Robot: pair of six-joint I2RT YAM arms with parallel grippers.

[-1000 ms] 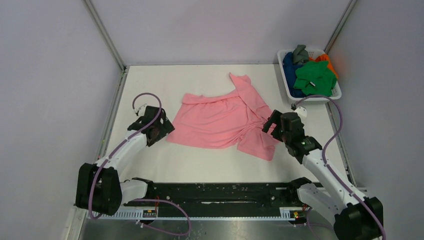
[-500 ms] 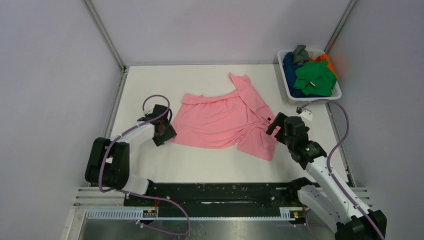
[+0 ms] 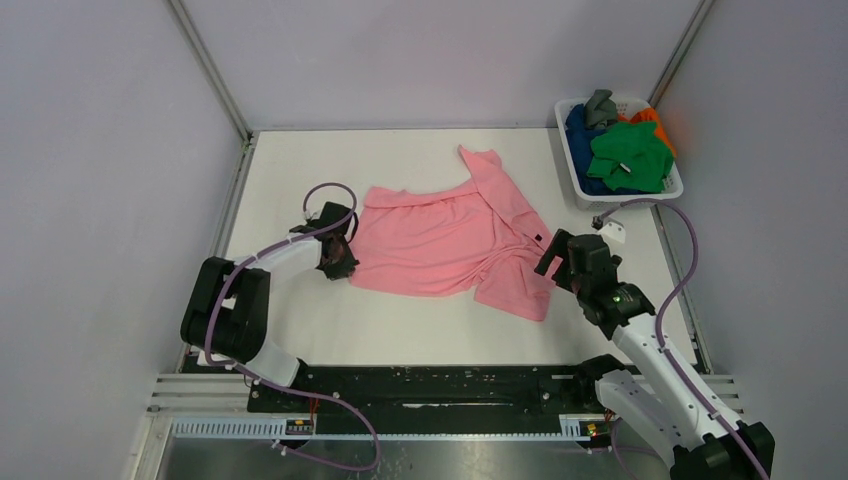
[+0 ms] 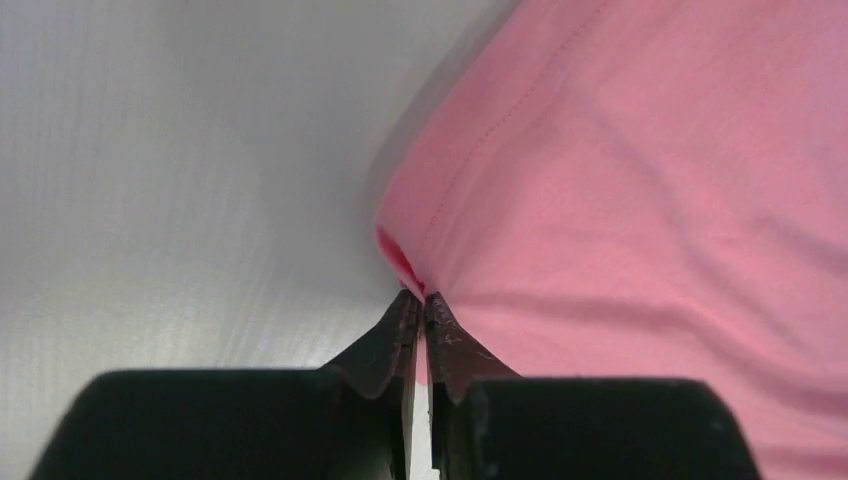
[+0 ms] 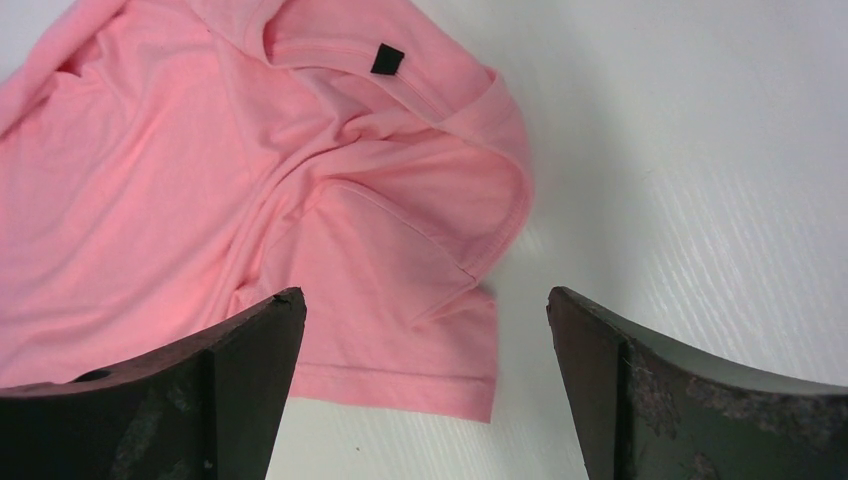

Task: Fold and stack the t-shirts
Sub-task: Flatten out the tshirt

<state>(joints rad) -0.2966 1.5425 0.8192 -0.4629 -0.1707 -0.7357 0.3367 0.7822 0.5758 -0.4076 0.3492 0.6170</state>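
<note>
No readable text, brand, number or sign is showing in any of the views. A small black label is sitting at the neckline of the pink t-shirt, but it is showing as a plain dark patch with no print that can be made out.
</note>
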